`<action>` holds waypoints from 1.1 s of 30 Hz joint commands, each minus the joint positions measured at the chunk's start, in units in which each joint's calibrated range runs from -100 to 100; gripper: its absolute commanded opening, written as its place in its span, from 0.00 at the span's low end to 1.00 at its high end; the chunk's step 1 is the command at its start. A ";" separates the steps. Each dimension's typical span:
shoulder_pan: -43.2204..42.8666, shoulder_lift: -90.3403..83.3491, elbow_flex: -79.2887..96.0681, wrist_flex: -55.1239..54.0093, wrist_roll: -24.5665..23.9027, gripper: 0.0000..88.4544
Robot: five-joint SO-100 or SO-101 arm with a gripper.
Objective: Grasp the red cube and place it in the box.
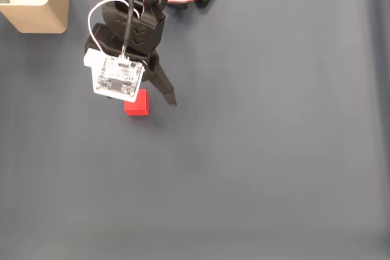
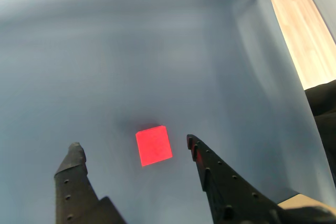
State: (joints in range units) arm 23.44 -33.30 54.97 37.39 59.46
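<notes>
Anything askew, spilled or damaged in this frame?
Nothing stands out. The red cube sits flat on the grey mat between the open gripper's fingers, and the box stands upright at the mat's corner.

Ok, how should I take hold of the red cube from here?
Come straight down on the red cube, closing on its two opposite side faces. It lies flat on the grey mat, slightly rotated, off-centre in the open gripper, so twist the wrist a little first.
</notes>
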 commanded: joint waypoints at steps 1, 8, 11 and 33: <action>-0.22 0.72 -1.05 -1.90 -0.05 0.50; -0.15 2.98 -0.96 -3.21 -0.29 0.50; -0.08 3.93 -0.96 -3.62 -0.54 0.50; 0.14 3.06 5.79 -7.80 -0.44 0.50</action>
State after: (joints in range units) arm 23.52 -29.22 61.66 30.79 59.07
